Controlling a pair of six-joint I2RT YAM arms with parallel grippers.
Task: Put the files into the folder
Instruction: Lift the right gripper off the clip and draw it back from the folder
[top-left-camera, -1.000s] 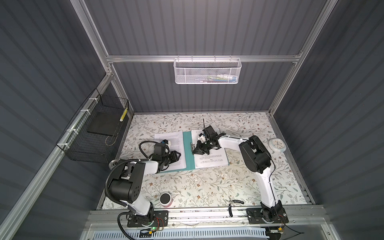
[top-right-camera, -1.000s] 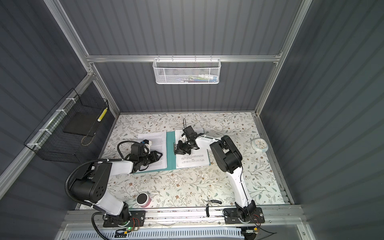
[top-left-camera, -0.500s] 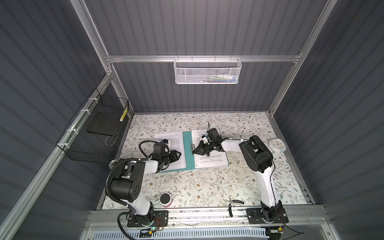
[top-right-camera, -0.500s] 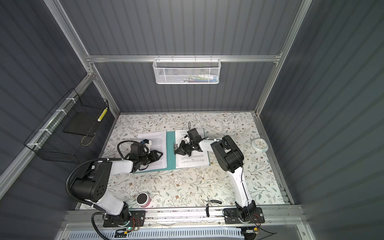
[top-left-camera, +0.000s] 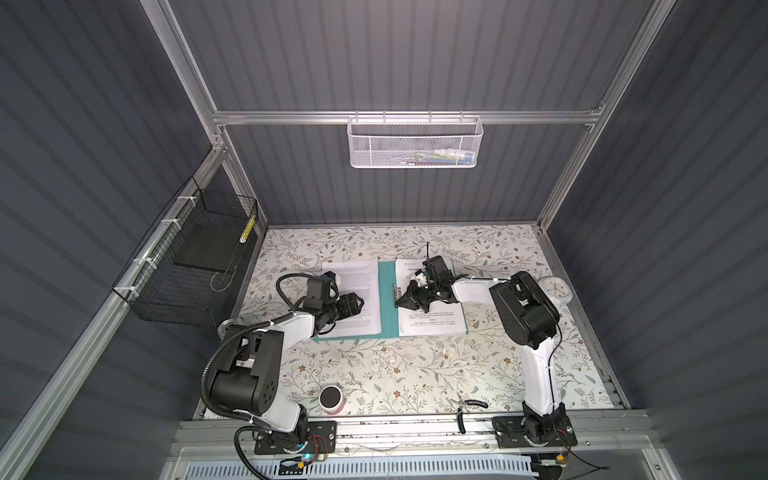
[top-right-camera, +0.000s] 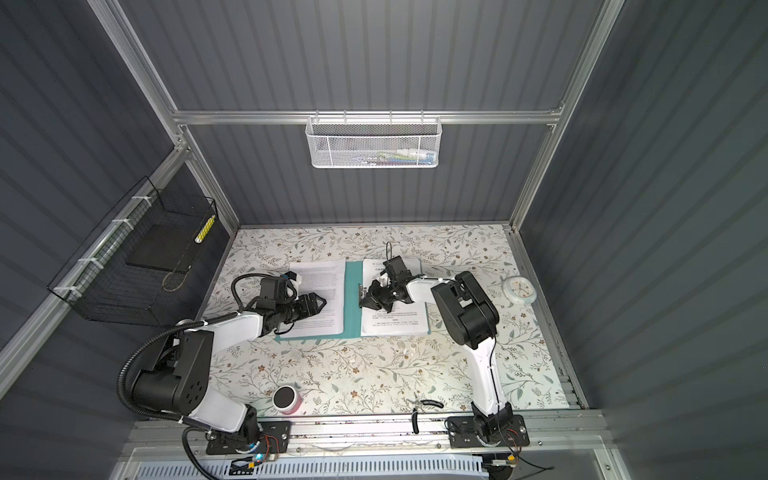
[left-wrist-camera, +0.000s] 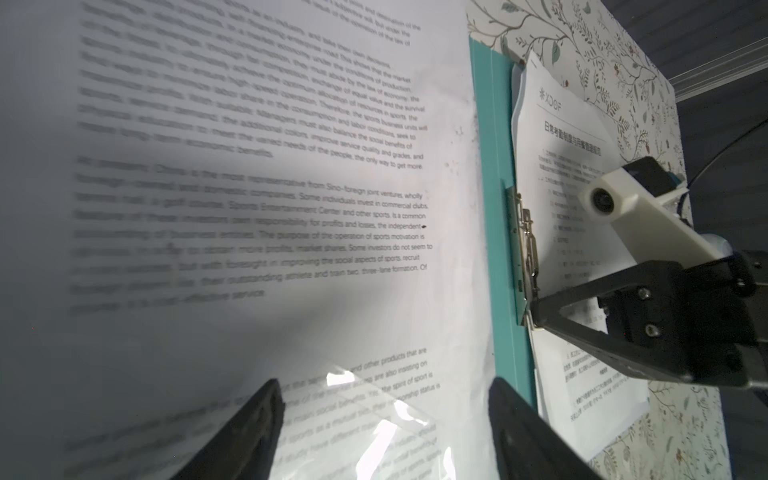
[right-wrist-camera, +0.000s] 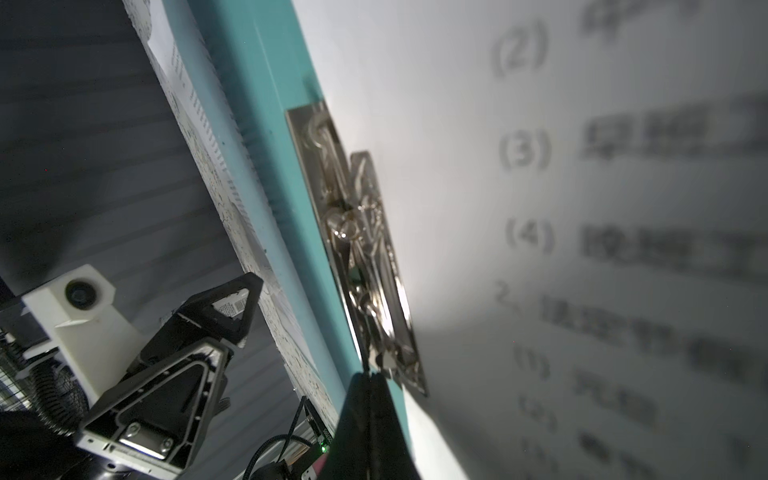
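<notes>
Across the open folder (top-left-camera: 386, 316), right gripper (right-wrist-camera: 370, 399), jaws together, touches the clip (right-wrist-camera: 365, 257), likely to work it for the files (left-wrist-camera: 249, 187); left gripper (left-wrist-camera: 384, 386), jaws apart, hovers over them.

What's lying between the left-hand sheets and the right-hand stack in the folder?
Only a bare teal strip of the folder and its metal clip, with the right gripper's shut jaws at the clip's end. Clearest in the left wrist view.

Folder (top-left-camera: 385, 309) open on table (top-left-camera: 374, 365); files (top-left-camera: 360, 272) on both halves; clock (top-left-camera: 555, 289) right, cup (top-left-camera: 331, 400) front.
</notes>
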